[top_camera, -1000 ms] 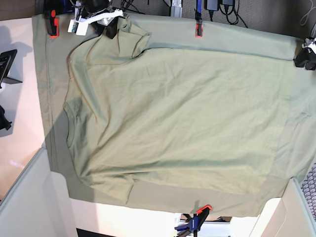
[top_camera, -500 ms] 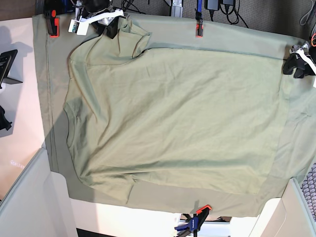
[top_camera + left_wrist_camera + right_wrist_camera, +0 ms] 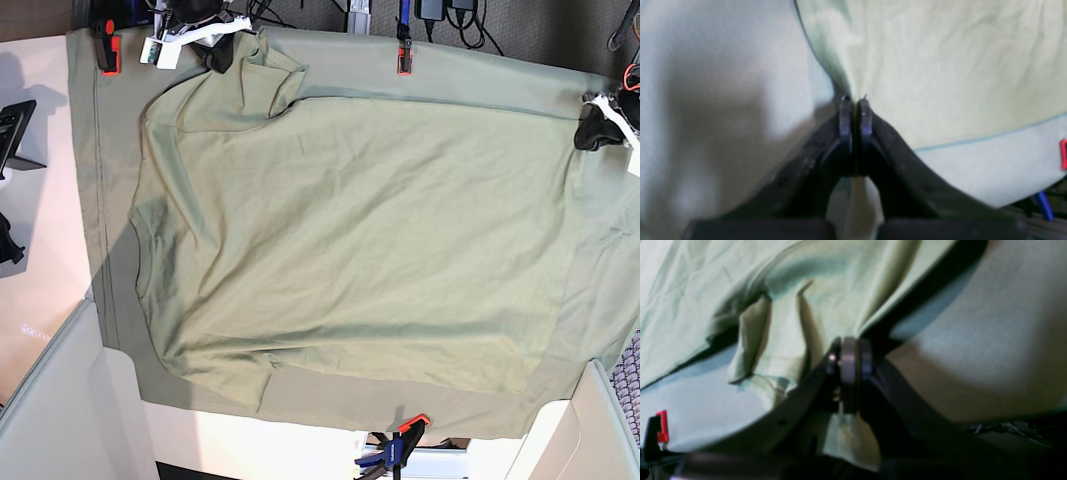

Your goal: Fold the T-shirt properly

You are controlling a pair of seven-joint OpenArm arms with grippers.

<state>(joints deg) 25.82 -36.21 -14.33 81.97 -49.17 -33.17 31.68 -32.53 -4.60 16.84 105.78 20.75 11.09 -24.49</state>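
The pale green T-shirt [image 3: 350,240] lies spread flat on the tablecloth, neckline at the left and hem at the right. In the base view my left gripper [image 3: 595,128] sits at the shirt's upper right hem corner. The left wrist view shows the left gripper [image 3: 855,100] shut, with the edge of the T-shirt [image 3: 940,66] pinched between its tips. My right gripper [image 3: 222,52] is at the upper left sleeve. In the right wrist view the right gripper [image 3: 849,355] is shut on bunched sleeve fabric of the T-shirt [image 3: 790,306], lifted a little off the cloth.
The darker green tablecloth [image 3: 100,150] is held by orange clamps at the back left [image 3: 107,50], back middle [image 3: 402,57] and front [image 3: 410,430]. Cables run along the back edge. White panels [image 3: 60,400] stand at the lower left, and a black object [image 3: 15,130] sits at the far left.
My left gripper has moved in from the right edge onto the shirt's hem corner and shut on it. My right gripper has closed tighter on the sleeve.
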